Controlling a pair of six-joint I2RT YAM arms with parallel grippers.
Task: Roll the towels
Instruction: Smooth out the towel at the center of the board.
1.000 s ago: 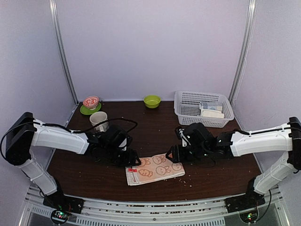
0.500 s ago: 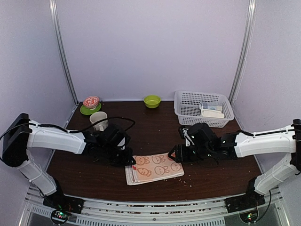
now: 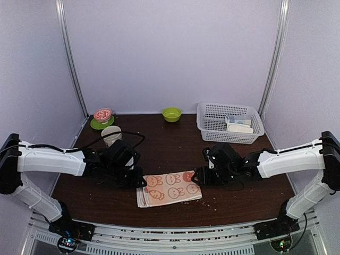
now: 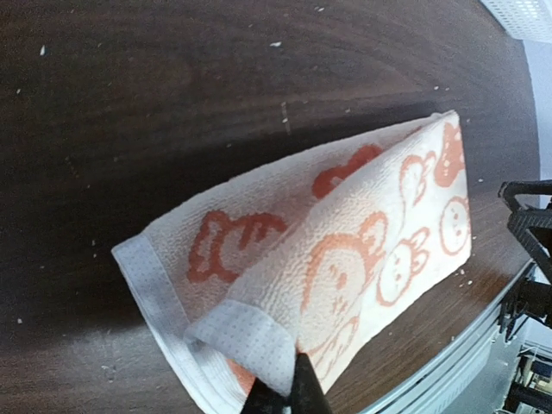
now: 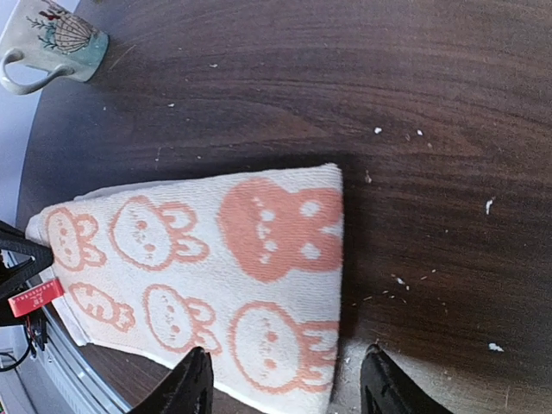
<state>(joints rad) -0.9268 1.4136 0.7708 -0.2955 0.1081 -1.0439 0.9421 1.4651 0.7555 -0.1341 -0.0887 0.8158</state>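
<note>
Left gripper [image 4: 289, 394], on an arm stretched low and bent inward, is closed on a corner of the rabbit towel [image 4: 345, 259], holding it slightly above the counter [image 3: 170, 143]. Right gripper [image 5: 286, 385], arm also low, stands open astride the towel's opposite edge.

Dark wood surface [image 3: 175, 151], speckled with pale crumbs. The rabbit-print towel [image 3: 169, 188] lies folded near the front edge. Behind it to the left stands a mug [image 3: 111, 135], a green saucer [image 3: 96, 126] farther back. Far behind the towel, a green bowl [image 3: 171, 113]; behind and right, a white basket [image 3: 234, 137].
</note>
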